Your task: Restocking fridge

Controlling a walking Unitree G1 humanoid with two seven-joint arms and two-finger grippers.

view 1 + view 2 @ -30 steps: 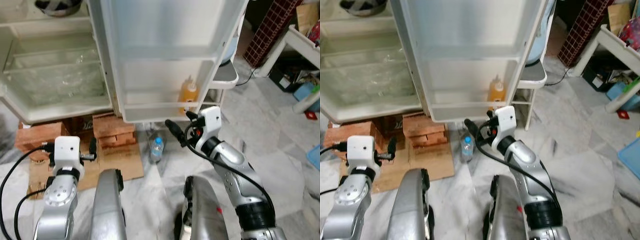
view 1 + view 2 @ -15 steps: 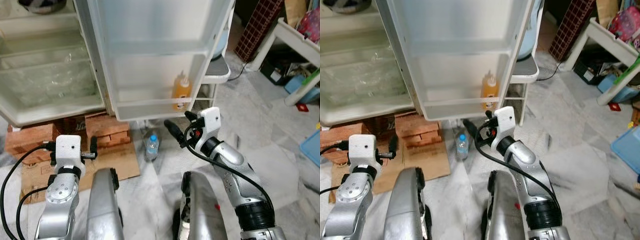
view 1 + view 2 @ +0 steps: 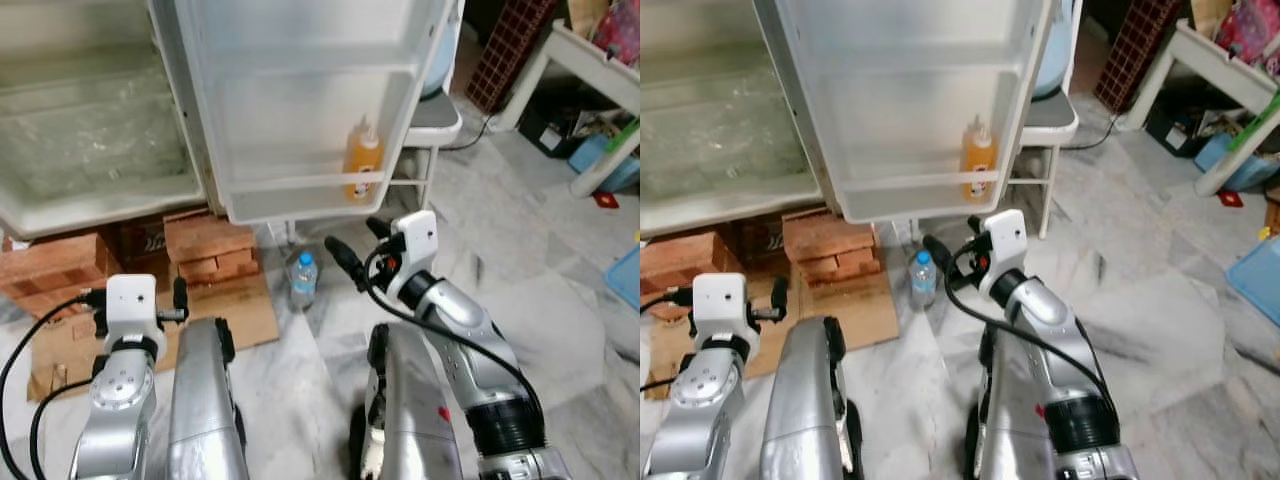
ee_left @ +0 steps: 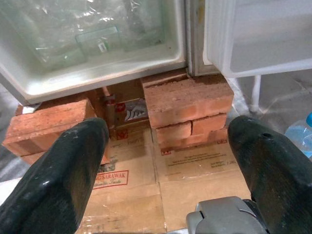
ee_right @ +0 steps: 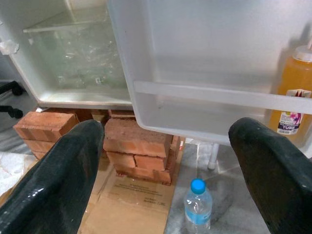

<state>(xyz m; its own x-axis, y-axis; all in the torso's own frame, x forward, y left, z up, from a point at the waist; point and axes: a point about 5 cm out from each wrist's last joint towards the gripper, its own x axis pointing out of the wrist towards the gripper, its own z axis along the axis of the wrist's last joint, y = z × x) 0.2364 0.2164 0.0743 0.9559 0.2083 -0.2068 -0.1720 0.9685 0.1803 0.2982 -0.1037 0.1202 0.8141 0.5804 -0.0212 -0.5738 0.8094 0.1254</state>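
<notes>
While "SARAWAK" marks the flattened cardboard [image 4: 146, 180] below the fridge [image 3: 110, 190], right gripper [image 5: 165, 161] spreads above a blue-capped plastic bottle [image 5: 197, 207]; left gripper [image 4: 165, 161] gapes.

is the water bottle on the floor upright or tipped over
Upright. The water bottle stands on the floor below the open fridge door, its blue cap on top.

One water bottle [image 3: 302, 281], one orange bottle [image 3: 362, 160], two brick stacks [image 3: 212, 246].
</notes>
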